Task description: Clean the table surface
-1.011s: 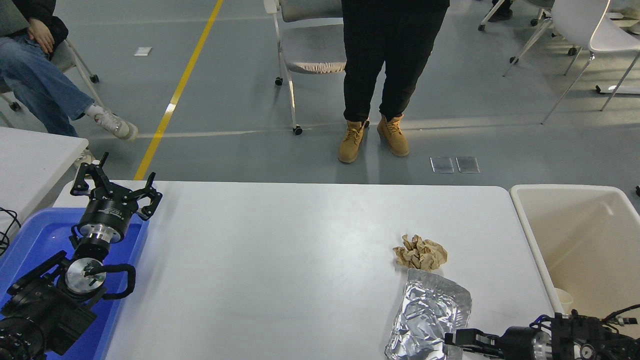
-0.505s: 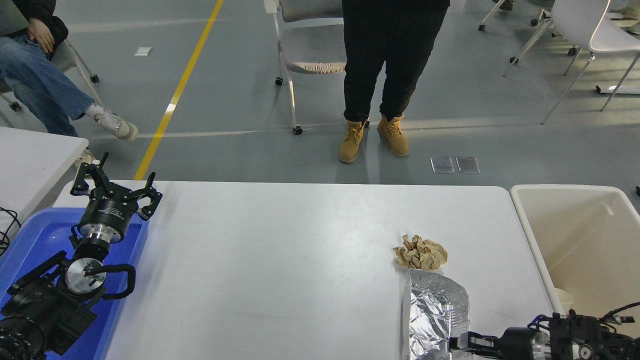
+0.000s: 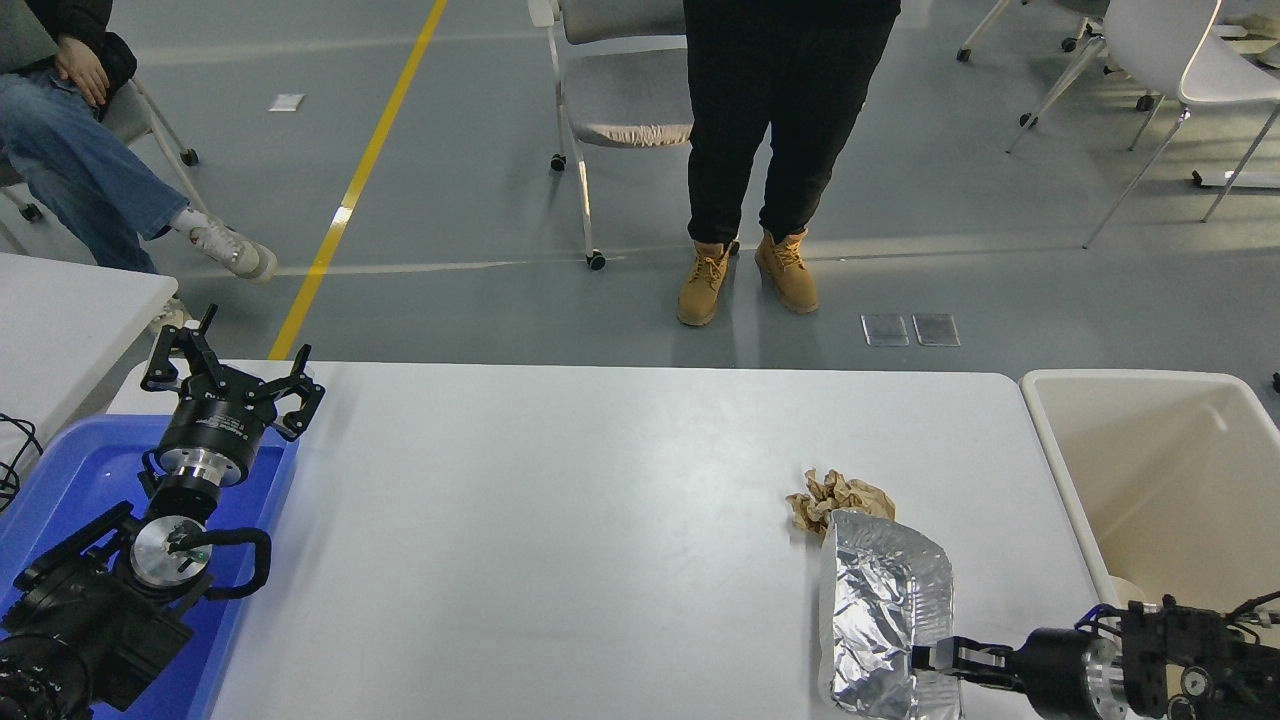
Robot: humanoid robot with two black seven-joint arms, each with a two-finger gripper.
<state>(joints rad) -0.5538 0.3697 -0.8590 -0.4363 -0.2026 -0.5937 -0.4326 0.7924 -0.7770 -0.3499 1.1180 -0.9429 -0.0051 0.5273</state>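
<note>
The white table surface (image 3: 560,520) fills the middle of the head view. A crumpled brown paper ball (image 3: 832,496) lies on it at the right. Just in front of it is a crinkled silver foil tray (image 3: 880,605), tipped up on edge and partly covering the paper ball. My right gripper (image 3: 942,660) comes in from the lower right corner and is shut on the foil tray's near right edge. My left gripper (image 3: 232,372) is parked at the lower left over a blue tray, fingers spread open and empty.
A beige plastic tub (image 3: 1050,440) stands against the table's right end. The blue tray (image 3: 60,480) sits at the left end, beside a smaller white table (image 3: 70,310). A person in tan boots (image 3: 745,275) stands beyond the far edge, near a wheeled chair (image 3: 620,110). Another person sits at the top left.
The foil tray lay flat a second ago; my right gripper has taken its edge, tipped it up and shifted it right and toward the paper ball. The left arm has not moved.
</note>
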